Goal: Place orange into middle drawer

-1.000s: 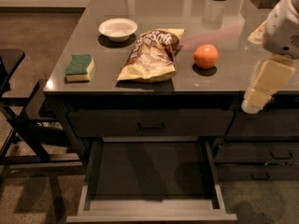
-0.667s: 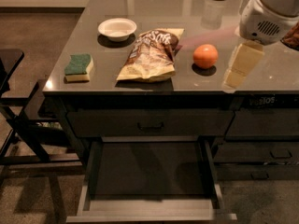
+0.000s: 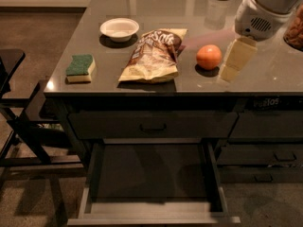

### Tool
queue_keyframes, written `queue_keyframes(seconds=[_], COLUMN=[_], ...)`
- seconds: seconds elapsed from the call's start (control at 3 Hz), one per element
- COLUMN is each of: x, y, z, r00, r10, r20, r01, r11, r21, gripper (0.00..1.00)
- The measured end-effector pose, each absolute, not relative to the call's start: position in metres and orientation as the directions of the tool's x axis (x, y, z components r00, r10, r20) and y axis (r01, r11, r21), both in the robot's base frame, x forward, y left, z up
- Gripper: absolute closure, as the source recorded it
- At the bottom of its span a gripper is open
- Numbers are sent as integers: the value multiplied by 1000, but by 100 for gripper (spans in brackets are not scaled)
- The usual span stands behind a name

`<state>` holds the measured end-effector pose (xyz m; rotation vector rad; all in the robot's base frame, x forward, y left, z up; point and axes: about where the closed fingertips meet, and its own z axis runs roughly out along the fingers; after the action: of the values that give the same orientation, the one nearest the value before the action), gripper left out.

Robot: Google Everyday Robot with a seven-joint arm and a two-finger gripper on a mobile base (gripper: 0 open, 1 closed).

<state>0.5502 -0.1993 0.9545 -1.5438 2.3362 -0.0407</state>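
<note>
One orange (image 3: 209, 56) sits on the tabletop (image 3: 265, 82), just right of the chip bag (image 3: 152, 56) and apart from it. My claw (image 3: 235, 63) hangs close beside the fruit on its right, well above the glossy surface. It is near, but by my judgement not touching. Whether the claw is released or clenched I cannot tell; it grasps nothing, since the orange rests free on the tabletop. Below the front edge the middle drawer (image 3: 151, 174) stands pulled out with its flat dark bottom showing, while the drawer (image 3: 152, 126) above it, the one with the black bar handle, is closed. A green sponge (image 3: 79, 67) and a white bowl (image 3: 119, 28) lie well off to the left and should not matter. I expect the orange to be light and firm, with a smooth skin that gives a little. It is round enough to roll away on this slick top if I nudge it off-centre. So I would take it from above, across its widest part and squarely through the middle, squeezing only enough to keep it from slipping. Once over the drawer I would set it down low rather than drop it — on that flat bottom it could well roll.
</note>
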Motion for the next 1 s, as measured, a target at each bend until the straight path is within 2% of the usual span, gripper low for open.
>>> queue_keyframes(seconds=[1.0], x=[635], y=[-206], z=[932], r00=[-438], r10=[-857], r20=[-270], r01=[-846], r11=[495], r21=[-198], gripper=[0])
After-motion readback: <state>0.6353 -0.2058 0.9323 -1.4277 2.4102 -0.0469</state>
